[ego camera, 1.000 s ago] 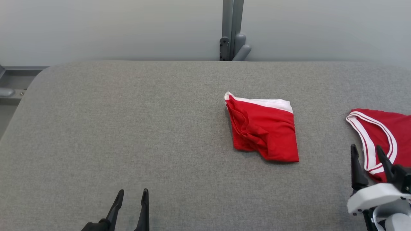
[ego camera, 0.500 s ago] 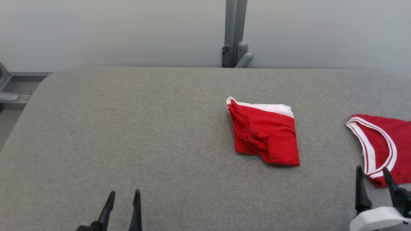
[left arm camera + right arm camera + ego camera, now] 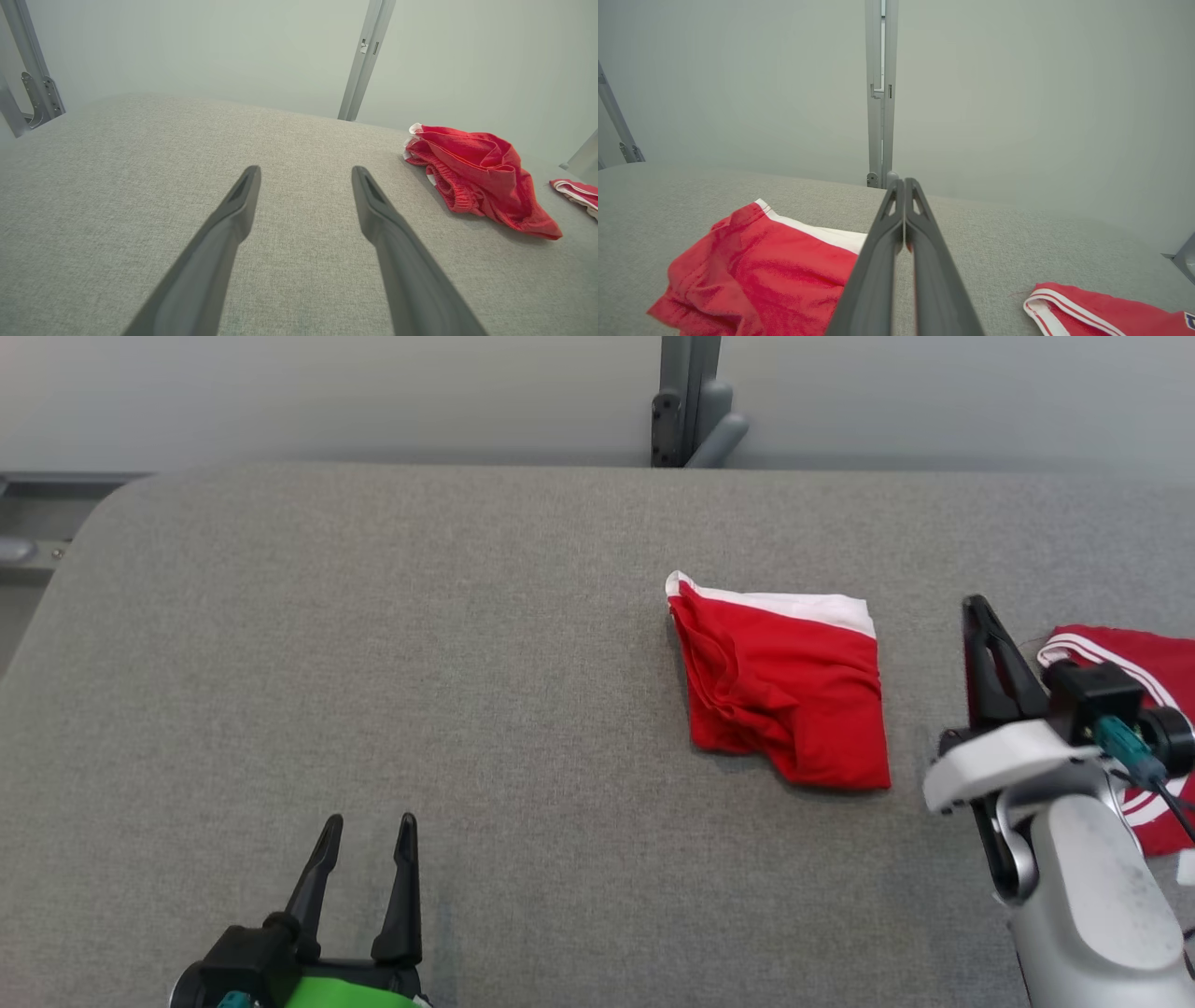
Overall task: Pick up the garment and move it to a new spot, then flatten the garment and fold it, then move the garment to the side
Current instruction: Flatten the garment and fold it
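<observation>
Since the earlier frame the right gripper (image 3: pixel 977 611) has come forward and now stands between the folded red cloth garment with a white band (image 3: pixel 784 700) and a second red garment with white striped trim (image 3: pixel 1162 663). Its fingers are pressed together on nothing. The left gripper (image 3: pixel 369 821) waits near, at the left, parted and empty. The folded garment lies right of centre on the grey fabric table (image 3: pixel 373 616). To move it aside, the right gripper should probably part first, then pinch all layers at one edge, so the fold stays.

light: bright, even, diffuse | shadows: faint | glare: slight wall haze | wrist views: wide-angle edge distortion
</observation>
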### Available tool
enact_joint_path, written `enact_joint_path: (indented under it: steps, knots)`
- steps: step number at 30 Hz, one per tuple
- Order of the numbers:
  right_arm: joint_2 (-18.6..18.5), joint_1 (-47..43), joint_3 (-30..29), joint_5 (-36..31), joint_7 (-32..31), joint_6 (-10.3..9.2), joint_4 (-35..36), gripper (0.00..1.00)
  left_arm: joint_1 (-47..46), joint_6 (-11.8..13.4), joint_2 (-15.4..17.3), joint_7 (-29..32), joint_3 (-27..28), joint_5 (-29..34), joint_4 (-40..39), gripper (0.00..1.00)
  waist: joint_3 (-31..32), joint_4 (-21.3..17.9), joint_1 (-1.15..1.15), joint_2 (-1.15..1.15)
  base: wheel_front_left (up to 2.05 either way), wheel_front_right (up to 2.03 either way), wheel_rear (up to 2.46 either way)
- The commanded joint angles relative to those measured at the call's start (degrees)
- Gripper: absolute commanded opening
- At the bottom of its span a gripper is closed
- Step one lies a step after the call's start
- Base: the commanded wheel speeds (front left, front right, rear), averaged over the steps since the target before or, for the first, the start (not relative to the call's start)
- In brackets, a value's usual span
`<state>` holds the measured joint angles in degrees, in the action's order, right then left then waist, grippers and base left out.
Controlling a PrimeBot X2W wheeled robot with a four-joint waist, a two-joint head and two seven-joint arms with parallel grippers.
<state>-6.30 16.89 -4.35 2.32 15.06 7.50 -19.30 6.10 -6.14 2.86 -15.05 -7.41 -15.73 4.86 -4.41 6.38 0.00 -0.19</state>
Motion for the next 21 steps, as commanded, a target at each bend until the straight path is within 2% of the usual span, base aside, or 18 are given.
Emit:
enact_joint_path:
  steps: [1,6,11,21]
  knots:
    - [0.2,3.8,1.5,-1.1,0.1,-0.04,-2.5,0.0,-2.0,-0.4,0.1,-0.1,-0.2,-0.3,0.2,1.0,-6.2,1.5,0.0,0.19,0.0,0.0,0.0]
    - [1.2,10.8,6.2,-3.1,0.1,-0.04,-10.5,0.0,-5.0,-0.9,0.1,-0.1,-1.0,0.2,0.5,1.0,-10.5,3.2,0.0,0.19,0.0,0.0,0.0]
    - [2.3,11.7,9.3,-3.5,0.1,-0.04,-15.4,0.0,-6.5,-1.2,0.1,-0.1,-0.5,0.5,1.1,1.0,-11.7,4.9,0.0,0.19,0.0,0.0,0.0]
    - [2.9,5.3,15.8,-1.7,0.1,-0.03,-12.3,0.0,-5.8,-1.3,0.1,-0.1,0.4,0.7,1.6,1.0,-11.1,5.4,0.0,0.19,0.0,0.0,0.0]
